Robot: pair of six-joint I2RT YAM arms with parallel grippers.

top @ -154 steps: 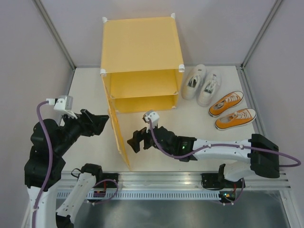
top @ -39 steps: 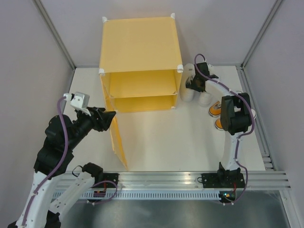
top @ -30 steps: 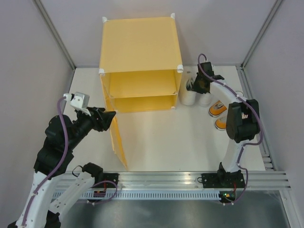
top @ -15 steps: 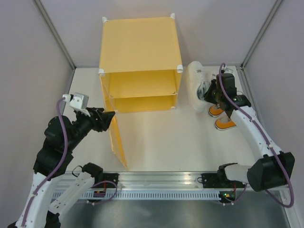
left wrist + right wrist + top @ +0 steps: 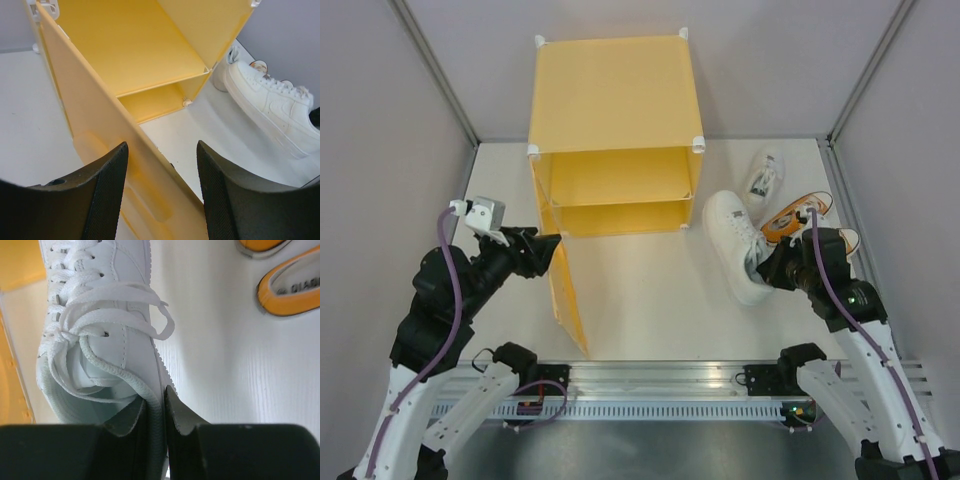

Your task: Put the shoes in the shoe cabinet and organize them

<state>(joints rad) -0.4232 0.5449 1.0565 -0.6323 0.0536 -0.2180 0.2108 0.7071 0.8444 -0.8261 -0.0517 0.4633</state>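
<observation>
Yellow-orange and boxy, the shoe cabinet (image 5: 610, 120) stands at the back of the white table (image 5: 650, 300), a bit to the left. Its door (image 5: 567, 290) is swung open toward the arms, and one shelf (image 5: 620, 204) splits the inside into a top and a bottom part. Both parts have no shoes in them. The left gripper (image 5: 161, 150) is about half open, with the edge of the door between its two fingers; I cannot tell if they press on it. The right gripper (image 5: 155, 410) is squeezed nearly closed on the thin heel rim of a white sneaker (image 5: 732, 240). That shoe is just right of the cabinet's front, with its toe pointing toward the cabinet. The other white sneaker (image 5: 763, 178) lies behind it, near the cabinet's right side. The orange sneakers (image 5: 798, 214) lie side by side further right, partly hidden by the right arm.
</observation>
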